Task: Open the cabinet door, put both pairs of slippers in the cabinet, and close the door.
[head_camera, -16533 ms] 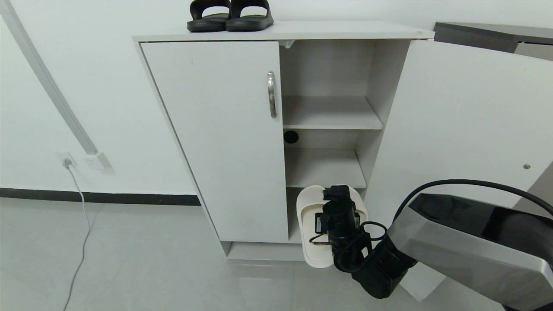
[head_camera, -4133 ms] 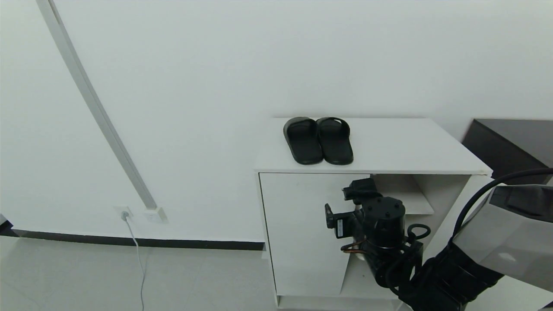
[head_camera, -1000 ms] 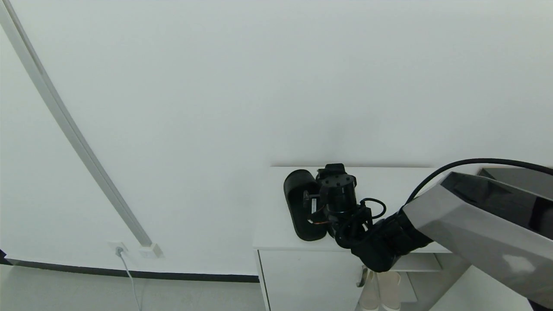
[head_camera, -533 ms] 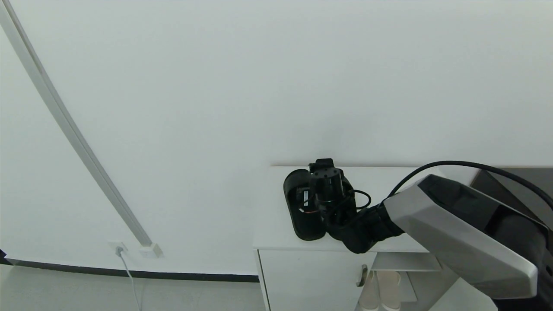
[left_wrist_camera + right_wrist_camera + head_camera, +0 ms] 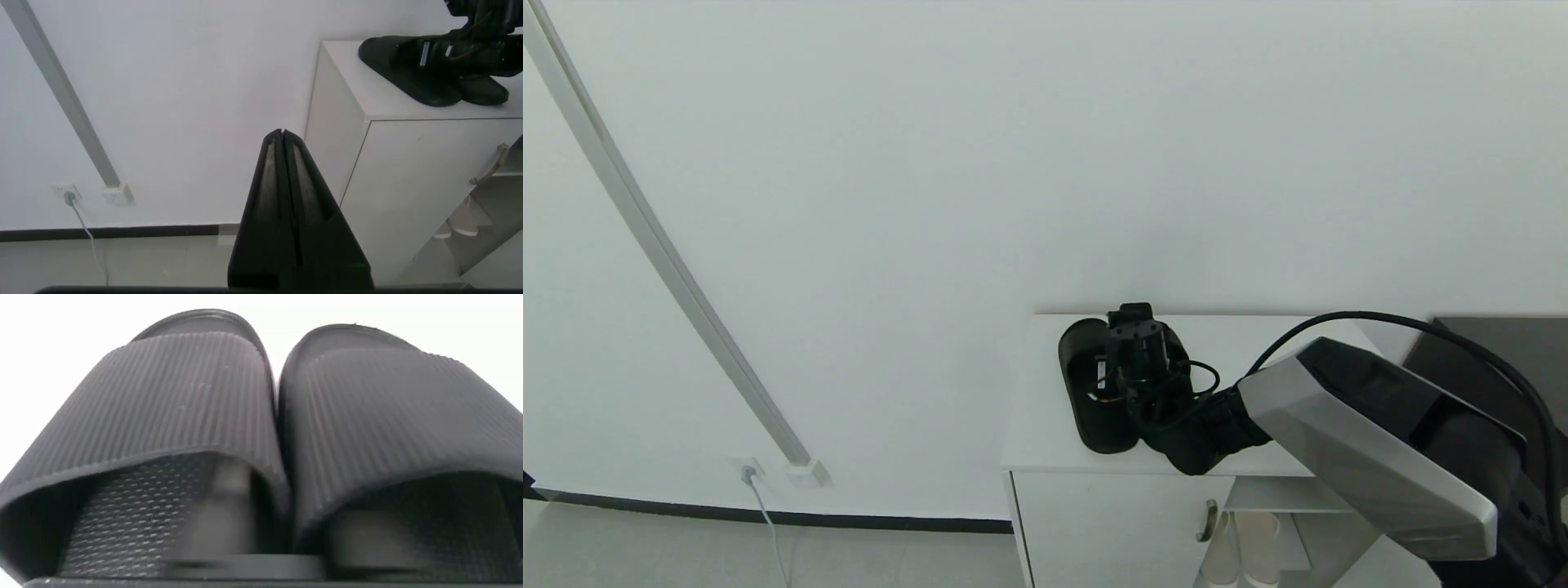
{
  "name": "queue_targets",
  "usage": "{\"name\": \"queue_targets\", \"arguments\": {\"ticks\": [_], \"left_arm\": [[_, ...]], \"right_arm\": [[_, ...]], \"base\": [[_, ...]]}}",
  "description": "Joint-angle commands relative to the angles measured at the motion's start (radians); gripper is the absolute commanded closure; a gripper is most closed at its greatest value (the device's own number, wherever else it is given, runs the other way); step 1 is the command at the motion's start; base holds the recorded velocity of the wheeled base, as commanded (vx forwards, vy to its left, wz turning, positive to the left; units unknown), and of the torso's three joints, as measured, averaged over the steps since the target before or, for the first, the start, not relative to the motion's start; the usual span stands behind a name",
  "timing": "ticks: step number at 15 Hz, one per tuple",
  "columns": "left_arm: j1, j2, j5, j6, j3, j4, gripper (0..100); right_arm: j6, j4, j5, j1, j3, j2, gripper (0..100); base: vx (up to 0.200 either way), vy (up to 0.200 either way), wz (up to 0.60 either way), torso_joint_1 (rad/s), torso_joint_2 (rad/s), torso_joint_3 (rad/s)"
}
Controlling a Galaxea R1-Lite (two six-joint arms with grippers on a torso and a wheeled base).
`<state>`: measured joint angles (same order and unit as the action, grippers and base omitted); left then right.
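Note:
A pair of black slippers [image 5: 1094, 408] lies side by side on the white cabinet's top [image 5: 1045, 425]. My right gripper [image 5: 1131, 327] is down on the pair. In the right wrist view the ribbed straps [image 5: 196, 392] are very close. My right gripper [image 5: 294, 527] is open, with one blurred finger under each strap and the slippers' inner edges between them. A pair of white slippers [image 5: 1241, 543] stands inside the cabinet behind the open right side. My left gripper [image 5: 282, 143] is shut and empty, in the air away from the cabinet's left side [image 5: 335, 139].
The cabinet's left door [image 5: 1111, 531] is closed, with a metal handle [image 5: 1207, 523]. A white wall rises right behind the cabinet. A slanted cable duct [image 5: 645, 237] runs down to a socket [image 5: 745, 472]. A dark unit [image 5: 1494, 343] stands to the right.
Over the last second my right gripper stayed almost still on the black slippers, its fingers under the straps. Earlier the white slippers went into the cabinet and the head view rose.

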<state>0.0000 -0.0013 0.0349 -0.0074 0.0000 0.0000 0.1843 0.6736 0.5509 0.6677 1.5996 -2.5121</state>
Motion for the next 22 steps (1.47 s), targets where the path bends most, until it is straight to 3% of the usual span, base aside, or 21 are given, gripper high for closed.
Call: {"name": "queue_targets", "arguments": {"ticks": [1,6,11,14,18,22], "left_arm": [[0.000,0.001,0.000,0.000,0.000,0.000,100],[0.000,0.001,0.000,0.001,0.000,0.000,100],[0.000,0.001,0.000,0.001,0.000,0.000,100],[0.000,0.001,0.000,0.001,0.000,0.000,100],[0.000,0.001,0.000,0.001,0.000,0.000,100],[0.000,0.001,0.000,0.000,0.000,0.000,100]], "right_arm": [[0.001,-0.002,0.000,0.000,-0.003,-0.002,100],[0.000,0.001,-0.023,-0.020,-0.098,0.138,100],[-0.002,0.053,-0.111,0.026,-0.612,0.570,100],[0.001,0.063,-0.160,0.079,-0.830,0.771,100],[0.004,0.057,-0.166,0.121,-0.923,0.880,100],[0.011,0.057,-0.164,0.144,-0.929,0.869,100]], "base": [[0.000,0.000,0.00,0.000,0.00,0.000],[0.000,0.000,0.00,0.000,0.00,0.000],[0.000,0.000,0.00,0.000,0.00,0.000],[0.000,0.000,0.00,0.000,0.00,0.000],[0.000,0.000,0.00,0.000,0.00,0.000],[0.000,0.000,0.00,0.000,0.00,0.000]]}}
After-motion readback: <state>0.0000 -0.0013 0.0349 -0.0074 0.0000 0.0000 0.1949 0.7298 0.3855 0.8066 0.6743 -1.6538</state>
